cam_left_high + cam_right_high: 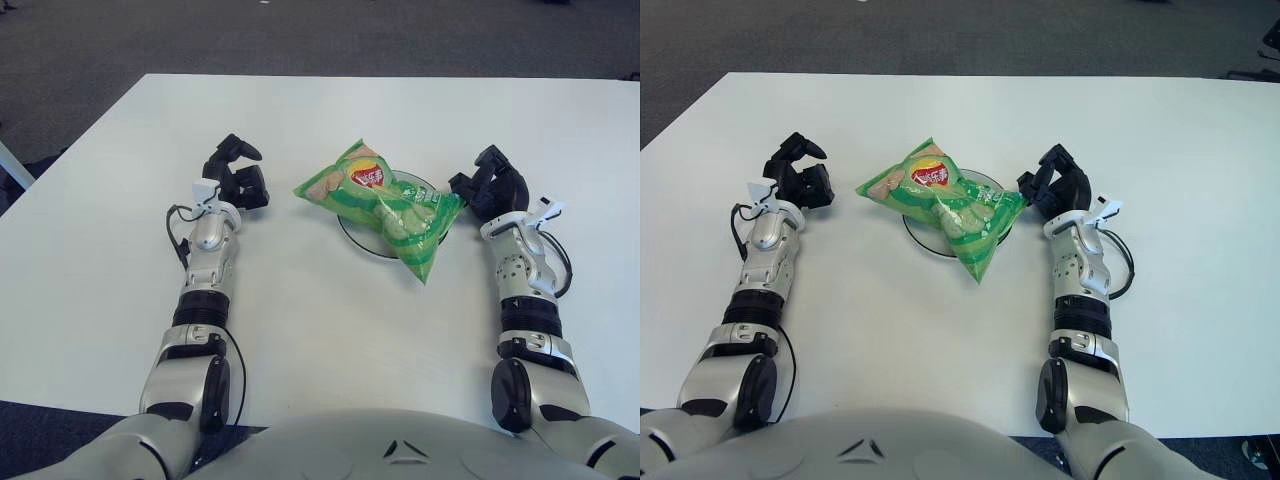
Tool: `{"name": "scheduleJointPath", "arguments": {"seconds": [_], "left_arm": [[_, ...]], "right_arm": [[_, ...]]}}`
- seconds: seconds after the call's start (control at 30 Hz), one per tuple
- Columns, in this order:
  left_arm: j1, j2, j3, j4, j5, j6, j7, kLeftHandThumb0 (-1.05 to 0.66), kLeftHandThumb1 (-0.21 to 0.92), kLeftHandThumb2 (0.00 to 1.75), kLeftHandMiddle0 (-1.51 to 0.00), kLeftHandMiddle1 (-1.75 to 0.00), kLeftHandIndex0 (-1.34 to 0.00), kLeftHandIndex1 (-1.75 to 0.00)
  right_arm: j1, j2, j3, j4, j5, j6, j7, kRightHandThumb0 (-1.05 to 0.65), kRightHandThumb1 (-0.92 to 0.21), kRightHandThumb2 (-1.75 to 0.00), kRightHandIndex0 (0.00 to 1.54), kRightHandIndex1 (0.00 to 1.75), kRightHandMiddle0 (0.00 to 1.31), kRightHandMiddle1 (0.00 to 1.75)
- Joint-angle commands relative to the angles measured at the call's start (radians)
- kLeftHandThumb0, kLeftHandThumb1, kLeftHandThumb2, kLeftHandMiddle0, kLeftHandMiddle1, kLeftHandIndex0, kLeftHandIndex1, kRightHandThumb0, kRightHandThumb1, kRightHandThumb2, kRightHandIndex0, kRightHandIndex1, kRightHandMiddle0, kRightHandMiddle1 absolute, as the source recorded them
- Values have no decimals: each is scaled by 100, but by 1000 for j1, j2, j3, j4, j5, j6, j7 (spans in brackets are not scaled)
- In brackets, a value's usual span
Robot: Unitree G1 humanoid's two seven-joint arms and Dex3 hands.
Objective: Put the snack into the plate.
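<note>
A green snack bag (385, 205) lies across a small clear plate (352, 235) at the table's middle, covering most of it. My right hand (478, 186) is just right of the bag, its black fingers loosely bent beside the bag's right corner and holding nothing. My left hand (238, 172) is left of the bag, a short gap away, with fingers relaxed and empty. The bag also shows in the right eye view (945, 205).
The white table (300, 320) stretches wide around the plate. Its far edge meets a dark carpet floor (300, 35). Cables loop by both wrists.
</note>
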Motion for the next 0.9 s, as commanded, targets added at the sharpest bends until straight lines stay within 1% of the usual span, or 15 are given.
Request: {"name": "scheduleJointPath", "arguments": {"seconds": [0.0, 0.17, 0.5, 0.87], "left_arm": [[81, -52, -2, 37, -4, -11, 23, -52, 22, 144, -132, -175, -69, -175], [103, -61, -15, 4, 11, -14, 33, -52, 22, 144, -132, -175, -69, -175], [126, -51, -37, -27, 18, -15, 16, -51, 24, 141, -131, -175, -68, -175], [155, -51, -48, -54, 20, 5, 19, -50, 25, 140, -130, -175, -67, -175]], "right_arm": [[66, 20, 3, 49, -7, 59, -14, -53, -20, -146, 137, 175, 71, 175], [74, 17, 5, 38, -8, 64, -13, -53, -21, -146, 137, 175, 71, 175], [83, 13, 8, 17, -8, 77, -16, -52, -21, -145, 137, 175, 70, 175], [96, 17, 13, -5, -15, 79, -24, -52, -22, -144, 137, 175, 70, 175]]}}
